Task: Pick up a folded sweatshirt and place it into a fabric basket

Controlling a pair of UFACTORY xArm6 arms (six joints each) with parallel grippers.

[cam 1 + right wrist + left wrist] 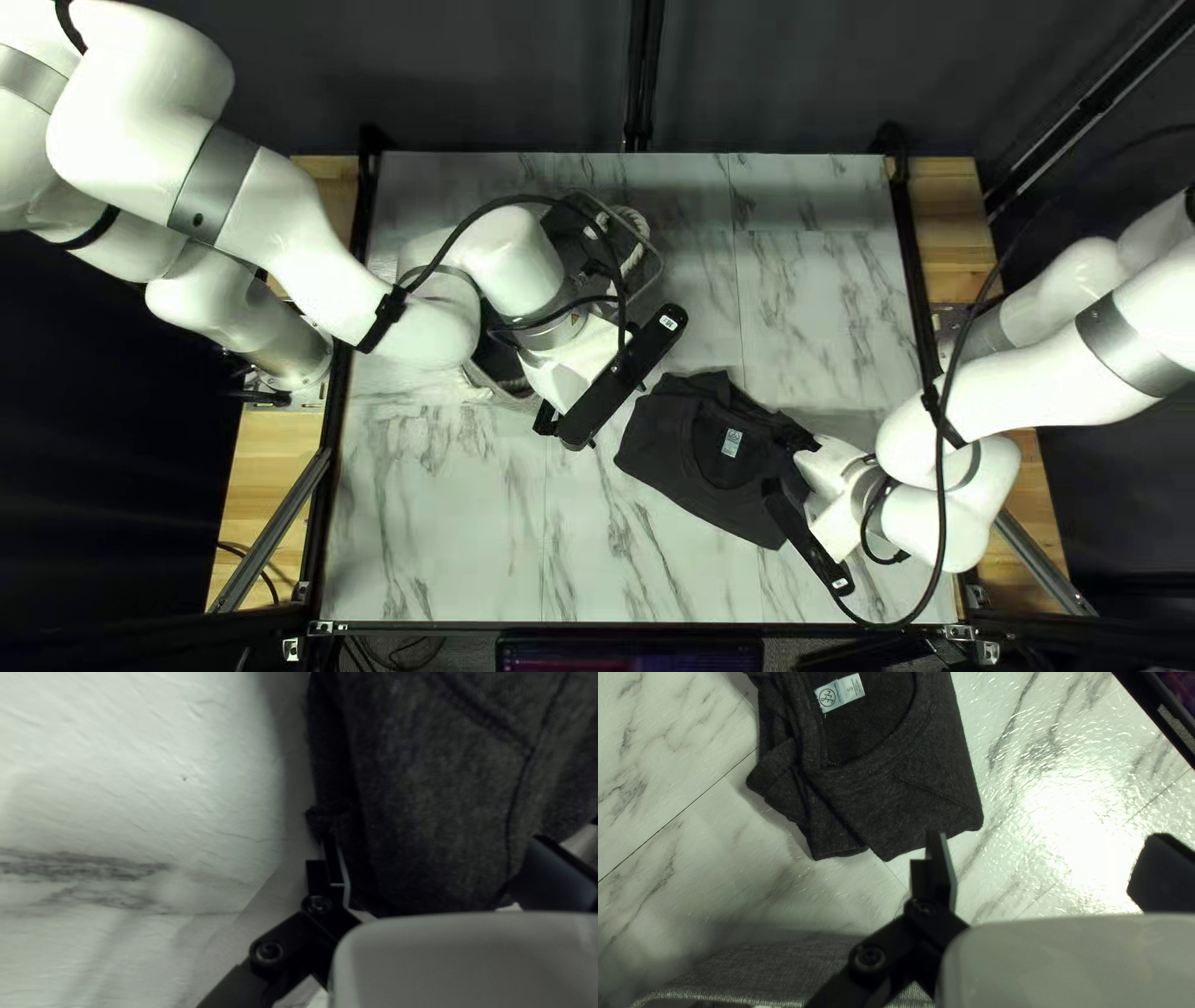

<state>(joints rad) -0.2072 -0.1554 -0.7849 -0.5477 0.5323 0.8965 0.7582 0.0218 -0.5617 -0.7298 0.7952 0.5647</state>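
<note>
The dark grey folded sweatshirt (672, 436) lies on the table with its neck label up. At its right edge is my right gripper (797, 438); in the right wrist view the sweatshirt (430, 790) extends between the widely parted fingers of that gripper (436, 858). My left gripper (623, 377) hangs beyond the sweatshirt's other side, its tips visible in the top left view. Nothing is between the parted fingers of the left gripper (1047, 852), and the sweatshirt (934, 790) lies ahead of them. The grey fabric basket (650, 276) is partly hidden beneath my left arm.
The basket's grey cloth side (784, 970) also shows beside my left gripper in the left wrist view. White rope handles are on the basket. Marbled table surface (448, 523) spreads around the sweatshirt. A dark cable hangs from each arm.
</note>
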